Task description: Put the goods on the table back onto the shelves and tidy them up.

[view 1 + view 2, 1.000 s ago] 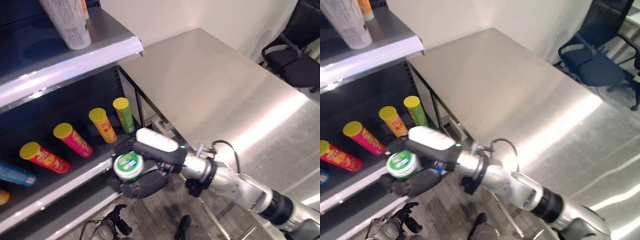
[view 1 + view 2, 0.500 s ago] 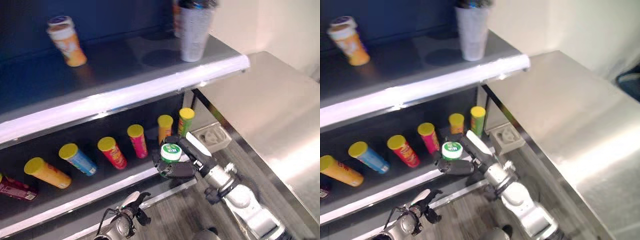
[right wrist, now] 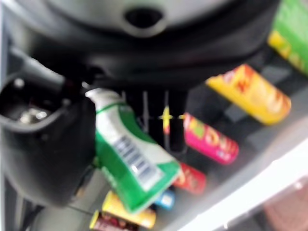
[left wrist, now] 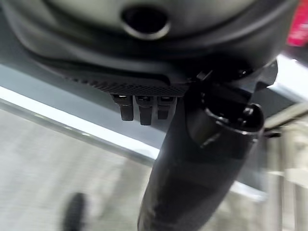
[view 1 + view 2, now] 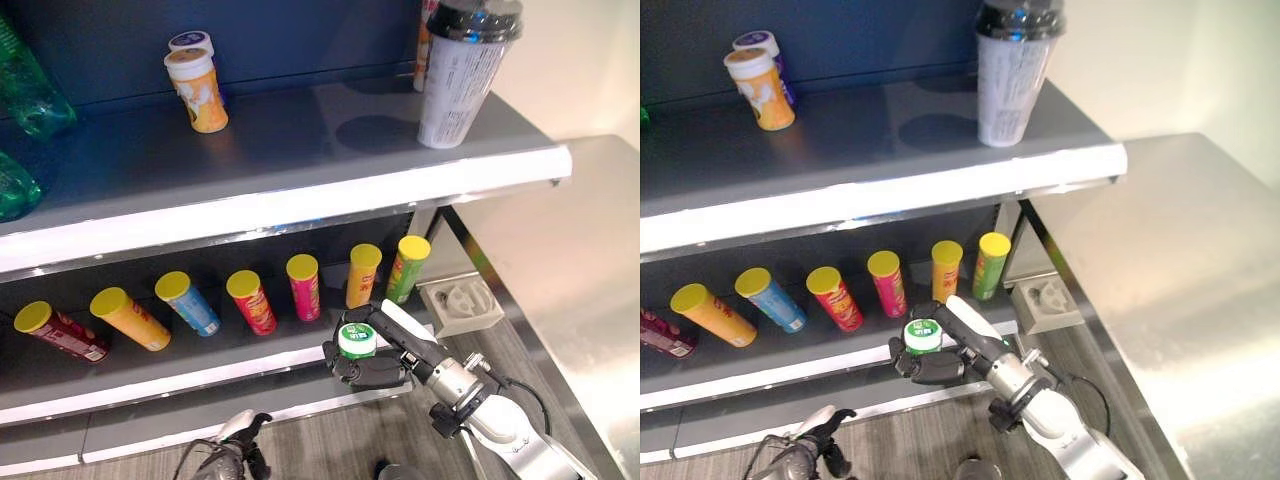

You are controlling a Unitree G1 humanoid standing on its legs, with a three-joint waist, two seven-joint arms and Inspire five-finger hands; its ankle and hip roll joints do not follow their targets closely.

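Your right hand (image 5: 372, 366) wraps its fingers around a green can (image 5: 356, 340) with a white-and-green lid, held at the front edge of the lower shelf (image 5: 180, 375). Seven yellow-lidded cans stand in a row on that shelf, the rightmost a green one (image 5: 406, 270). Above, the upper shelf (image 5: 300, 150) carries a tall lidded cup (image 5: 455, 70), two small cups and green bottles. Your left hand (image 4: 144, 103) has its fingers spread, holding nothing.
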